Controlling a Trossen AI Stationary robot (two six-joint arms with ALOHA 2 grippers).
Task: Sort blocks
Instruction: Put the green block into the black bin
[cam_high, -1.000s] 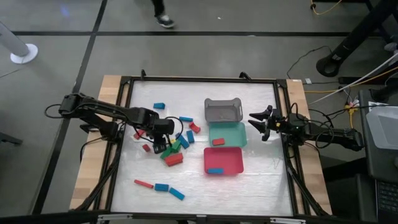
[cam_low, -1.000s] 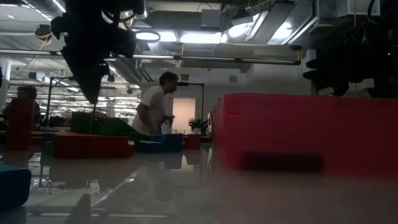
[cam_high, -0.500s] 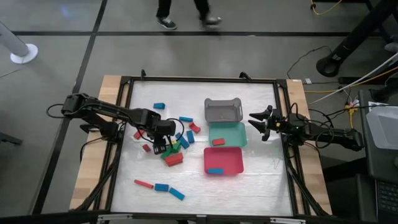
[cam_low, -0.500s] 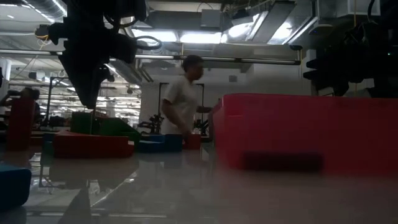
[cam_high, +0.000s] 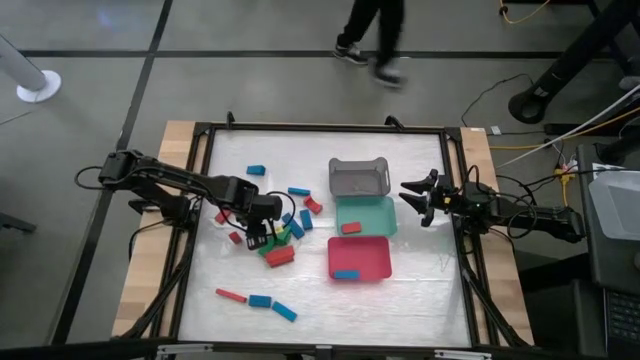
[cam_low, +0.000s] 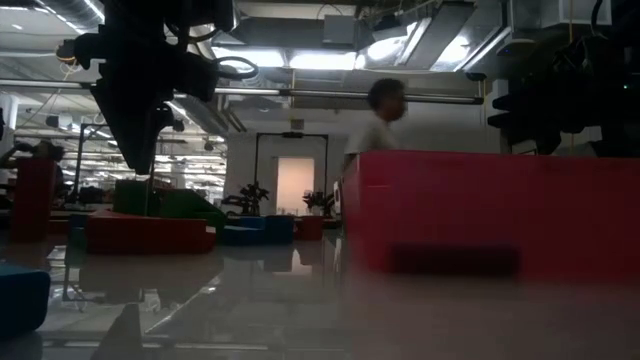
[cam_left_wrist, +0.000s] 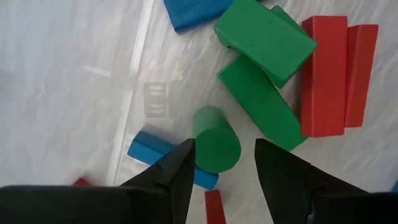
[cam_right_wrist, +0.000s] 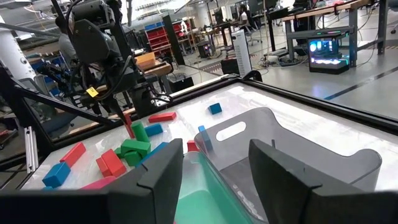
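From above, the table (cam_high: 320, 300) is white with a black frame. The left gripper (cam_high: 257, 236) is low over a heap of blocks (cam_high: 283, 238) in red, blue and green, left of the middle. More blocks lie apart: one blue block (cam_high: 256, 170) farther back, and a red bar (cam_high: 231, 295) with two blue bars (cam_high: 271, 305) near the front edge. Three trays stand in a row right of the heap: a grey tray (cam_high: 359, 177), a teal tray (cam_high: 366, 215) with a red block (cam_high: 351, 228) in it, and a red tray (cam_high: 359, 257) with a blue block (cam_high: 346, 274) in it. The right gripper (cam_high: 418, 197) waits by the right edge, just beside the trays, with its fingers apart and nothing in them. A person (cam_high: 372, 35) walks on the floor beyond the table.

From table height, the red tray (cam_low: 490, 212) fills the right side. A long red block (cam_low: 148, 233) and a green block (cam_low: 165, 203) sit farther back, under a dark arm that comes down from above.

From the left wrist, the left gripper (cam_left_wrist: 224, 158) has its fingers partly open, one on each side of a standing green cylinder (cam_left_wrist: 215, 140). I cannot tell if they touch it. Two green bars (cam_left_wrist: 264, 68) and two red bars (cam_left_wrist: 333, 74) lie near it.

From the right wrist, the right gripper (cam_right_wrist: 214, 165) is partly open beside the trays, pointing toward the teal tray (cam_right_wrist: 202, 193), with the grey tray (cam_right_wrist: 280, 143) close by.
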